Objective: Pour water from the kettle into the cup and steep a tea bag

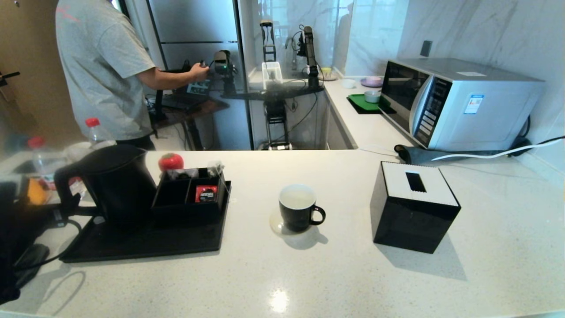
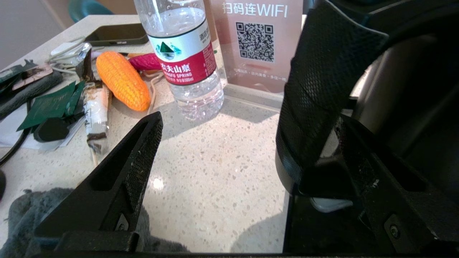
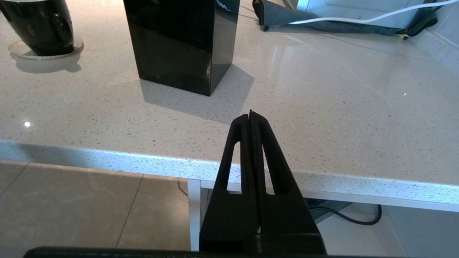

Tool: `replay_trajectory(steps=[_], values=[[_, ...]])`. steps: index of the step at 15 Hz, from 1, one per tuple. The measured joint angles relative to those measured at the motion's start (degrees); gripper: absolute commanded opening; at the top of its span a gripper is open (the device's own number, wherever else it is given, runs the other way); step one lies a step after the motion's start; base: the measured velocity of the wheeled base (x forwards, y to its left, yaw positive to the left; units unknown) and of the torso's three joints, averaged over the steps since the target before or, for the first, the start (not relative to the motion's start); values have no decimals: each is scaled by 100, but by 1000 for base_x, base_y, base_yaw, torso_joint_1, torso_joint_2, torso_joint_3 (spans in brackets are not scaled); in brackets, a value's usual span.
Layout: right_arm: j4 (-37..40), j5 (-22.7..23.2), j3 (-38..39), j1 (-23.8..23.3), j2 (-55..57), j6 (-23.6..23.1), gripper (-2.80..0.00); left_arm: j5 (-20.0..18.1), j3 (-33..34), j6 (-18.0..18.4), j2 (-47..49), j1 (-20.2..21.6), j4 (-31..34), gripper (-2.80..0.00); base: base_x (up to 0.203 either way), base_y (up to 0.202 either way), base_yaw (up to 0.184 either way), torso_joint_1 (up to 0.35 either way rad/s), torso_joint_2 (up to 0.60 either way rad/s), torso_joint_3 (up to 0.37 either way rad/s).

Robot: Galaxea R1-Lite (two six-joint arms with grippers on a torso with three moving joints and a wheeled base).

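The tall matte black kettle (image 1: pixel 117 185) stands on a black tray (image 1: pixel 145 243) at the left of the counter. My left gripper (image 2: pixel 249 118) is open at its handle (image 2: pixel 322 89). The textured loop lies between the fingers, close against one finger (image 2: pixel 373 179), while the other finger (image 2: pixel 143 150) stands well apart. The glossy black cup (image 1: pixel 298 207) with its white inside sits on a clear coaster mid-counter, handle to the right. A greyish tea bag (image 1: pixel 216 167) rests on the compartment box's back corner. My right gripper (image 3: pixel 251 114) is shut on nothing, low by the counter's front edge, outside the head view.
A low black compartment box (image 1: pixel 190 194) with a red-labelled sachet (image 1: pixel 206 193) shares the tray. A black tissue box (image 1: pixel 415 207) stands right of the cup, a microwave (image 1: pixel 459 104) behind it. A water bottle (image 2: pixel 186 57), toy corn (image 2: pixel 122 80) and WIFI sign (image 2: pixel 256 39) crowd the kettle's left.
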Motion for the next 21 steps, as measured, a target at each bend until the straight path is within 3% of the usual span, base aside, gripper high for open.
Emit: replay_trajectory(steps=[21], values=[[-2, 2, 0, 2, 0, -2, -280, -16, -1226, 25, 478, -160, 0, 0, 0, 0, 0, 0, 0, 0]])
